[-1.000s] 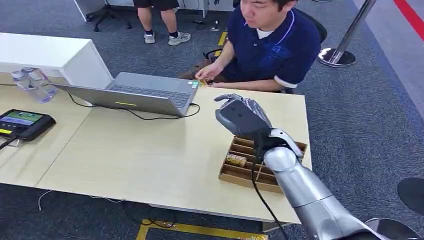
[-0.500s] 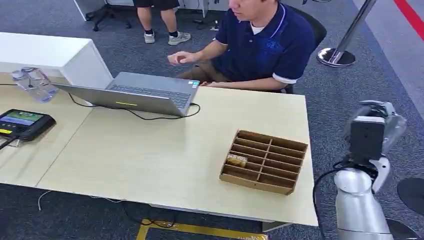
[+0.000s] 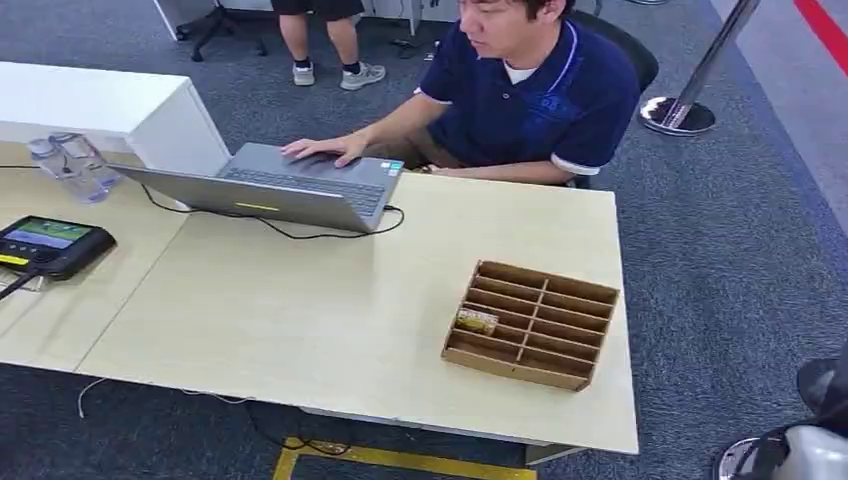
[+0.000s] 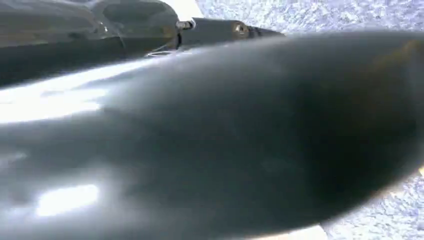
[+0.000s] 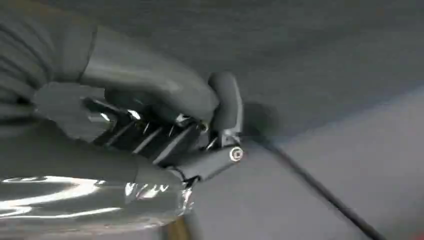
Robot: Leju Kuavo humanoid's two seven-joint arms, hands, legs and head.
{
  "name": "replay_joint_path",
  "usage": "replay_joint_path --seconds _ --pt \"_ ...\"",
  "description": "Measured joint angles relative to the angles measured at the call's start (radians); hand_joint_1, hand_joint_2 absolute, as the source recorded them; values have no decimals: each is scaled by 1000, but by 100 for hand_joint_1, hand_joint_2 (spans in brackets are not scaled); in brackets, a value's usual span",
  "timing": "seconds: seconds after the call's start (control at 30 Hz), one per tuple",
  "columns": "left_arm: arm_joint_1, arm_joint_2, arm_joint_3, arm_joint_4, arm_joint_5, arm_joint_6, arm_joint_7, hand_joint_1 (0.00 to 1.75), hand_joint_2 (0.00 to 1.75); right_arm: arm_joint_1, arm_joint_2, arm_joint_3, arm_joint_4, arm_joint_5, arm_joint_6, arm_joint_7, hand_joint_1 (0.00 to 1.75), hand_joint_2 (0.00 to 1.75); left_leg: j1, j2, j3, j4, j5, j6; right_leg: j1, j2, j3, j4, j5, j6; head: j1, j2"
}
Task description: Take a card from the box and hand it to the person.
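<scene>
Grey carpet office, card still in box, right hand off to the right of the table

Grey-blue carpet surrounds a pale wooden table (image 3: 300, 310). Near the table's right edge sits a brown cardboard box with rows of slot compartments (image 3: 532, 322); one small yellowish card (image 3: 476, 321) lies in a slot on its left side, nothing touching it. A person in a dark blue polo shirt (image 3: 520, 90) sits at the far edge, one hand on a grey open laptop (image 3: 285, 185) with a black cable trailing from it. At the left are a clear plastic water bottle (image 3: 70, 165), a black tablet-like device with a lit screen (image 3: 48, 245) and a white cabinet (image 3: 110, 110). A chrome stanchion base (image 3: 678, 115) stands on the carpet behind; a second person's legs are cut off at the top.

Right wrist view: right hand (image 5: 165, 125) over blurred grey floor, well away from box and card, dark fingers (image 5: 225, 100) curled inward with the thumb across them, holding nothing visible. A dark cable crosses the floor beyond the fingertips; heavy blur.

Left wrist view: glossy dark blur; left hand's fingers cannot be made out.
</scene>
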Motion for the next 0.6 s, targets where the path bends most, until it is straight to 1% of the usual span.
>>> replay_joint_path --seconds 0.03,0.07,0.1,0.13,0.17,0.2,0.3,0.33,0.4,0.47,0.53,0.6 --pt "-1 0 0 0 -5 0 -3 0 0 14 -1 -15 70 5 37 57 175 175 0 0 1 0 -1 1 0 0 0 0 0 0 0 0" --pt "-2 0 0 0 -10 0 -6 0 0 32 -2 -26 131 8 66 102 161 175 0 0 1 0 -1 1 0 0 0 0 -1 0 0 0" --pt "-2 0 0 0 -15 0 -9 0 0 51 3 -37 191 9 92 143 33 175 0 0 1 0 -1 1 0 0 0 0 -1 0 0 0" --pt "-2 0 -1 0 -20 -1 -11 0 0 74 11 -45 241 3 120 184 0 175 0 0 0 0 -1 1 0 0 0 0 -2 0 -1 0" --pt "-2 0 -2 0 -24 -4 -13 0 0 95 20 -58 286 -14 163 231 0 175 0 -1 0 -1 -1 1 0 -1 -1 0 -2 0 0 0" --pt "-1 0 -2 0 -27 -6 -13 0 0 115 32 -72 321 -34 200 262 0 175 1 -1 0 -1 -1 1 1 -1 -1 0 -3 0 0 0" --pt "-3 1 -3 0 -32 -12 -18 0 0 166 72 -126 400 -109 296 324 0 175 1 0 0 -1 -2 0 1 1 -1 0 -3 -1 0 0" --pt "-3 1 -3 0 -33 -13 -18 0 0 179 86 -146 421 -112 324 353 0 175 1 1 -1 -2 -2 0 1 1 -1 0 -3 -1 0 0" --pt "-3 1 -4 0 -34 -13 -17 0 0 197 109 -159 449 -96 346 390 0 175 1 1 -2 -2 -2 0 0 1 -1 0 -3 0 0 0" --pt "-4 2 -4 0 -34 -13 -16 0 0 204 125 -156 467 -28 351 410 0 175 1 2 -1 -1 -2 0 0 3 -1 0 -3 0 0 0" --pt "-4 2 -4 0 -35 -13 -16 0 0 208 141 -140 481 36 352 410 0 175 0 2 -1 -1 -2 0 0 4 -1 0 -3 1 0 0" --pt "-4 2 -5 0 -38 -12 -16 0 0 209 157 -125 489 57 348 397 0 175 0 2 -1 -1 -2 1 0 4 -1 0 -2 1 0 0"
